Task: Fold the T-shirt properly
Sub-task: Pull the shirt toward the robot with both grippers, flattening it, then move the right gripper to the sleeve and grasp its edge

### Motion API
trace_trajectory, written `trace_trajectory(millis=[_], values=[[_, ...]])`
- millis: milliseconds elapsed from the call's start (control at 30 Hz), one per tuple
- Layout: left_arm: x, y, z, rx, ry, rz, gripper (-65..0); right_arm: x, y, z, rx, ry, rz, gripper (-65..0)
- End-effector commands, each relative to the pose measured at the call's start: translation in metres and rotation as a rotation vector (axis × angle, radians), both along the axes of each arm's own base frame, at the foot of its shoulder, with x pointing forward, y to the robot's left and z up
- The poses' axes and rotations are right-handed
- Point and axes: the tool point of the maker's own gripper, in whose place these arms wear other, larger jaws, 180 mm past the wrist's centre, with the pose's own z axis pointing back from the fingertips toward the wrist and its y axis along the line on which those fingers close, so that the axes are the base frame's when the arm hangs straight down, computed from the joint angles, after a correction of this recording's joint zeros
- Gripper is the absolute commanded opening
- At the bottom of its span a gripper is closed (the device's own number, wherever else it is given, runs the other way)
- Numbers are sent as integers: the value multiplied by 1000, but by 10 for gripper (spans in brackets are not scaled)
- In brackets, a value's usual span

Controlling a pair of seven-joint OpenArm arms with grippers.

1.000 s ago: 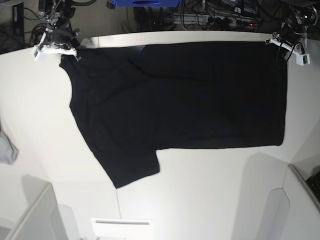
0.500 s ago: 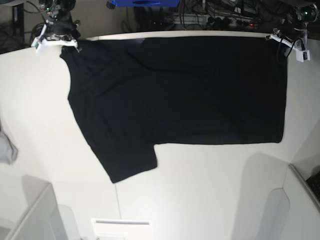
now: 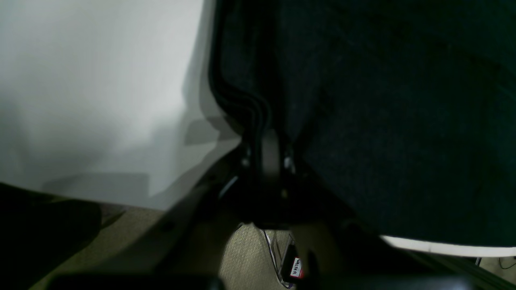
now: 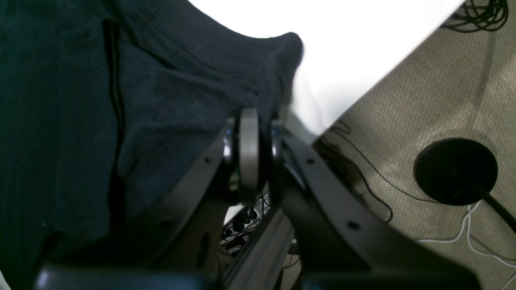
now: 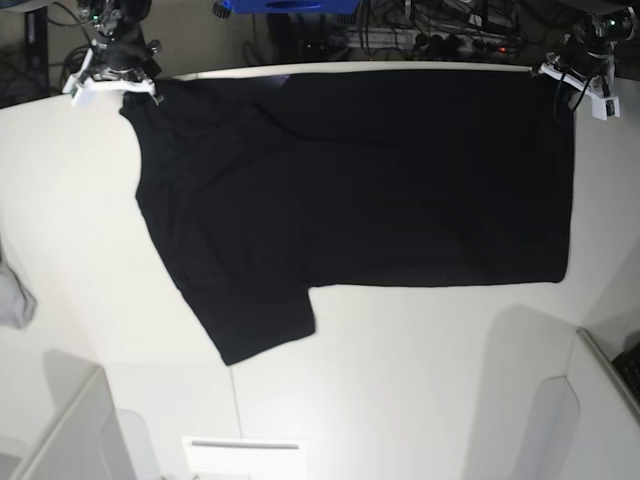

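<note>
A small grey cloth (image 5: 14,298) lies at the far left edge of the white table (image 5: 400,380), well apart from everything else. At the table's back left corner the right gripper (image 5: 112,82) is clamped on a bunched, stitched edge of the T-shirt (image 5: 370,180); the right wrist view shows that fabric (image 4: 161,88) gathered into a rounded fold and pinched between the closed pads (image 4: 249,153), with the table's edge and the carpeted floor (image 4: 443,80) just beyond.

The T-shirt is large, black and plain on the side facing up, with no print showing. Its back edge is held up off the table, stretched sideways between the two grippers. One short sleeve juts toward the front on the left part, ending in a slanted hem. The lower edge runs nearly straight, and the right edge drops in a clean line. Faint creases fan out from the left corner.

At the back right corner the left gripper (image 5: 572,78) is closed tight on the T-shirt's corner; in the left wrist view the dark cloth (image 3: 383,121) hangs beside bare table (image 3: 100,80), its thick hem running down into the narrow grip (image 3: 268,159).
</note>
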Motion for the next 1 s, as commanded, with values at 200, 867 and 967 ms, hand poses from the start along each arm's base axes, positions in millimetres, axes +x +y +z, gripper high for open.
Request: trace_trajectory(millis=[200,867,967], values=[[-16,20,5,47,45,37,-650,3,-4,7,-18,-25,-2,-626],[-19,81,68,214,-85,186,-260,-11,-26,36,-125,-77,-35,-357],[-8,78,86,258,-122,154,-260,-10,-30,36,-138,-81,-38,-357]])
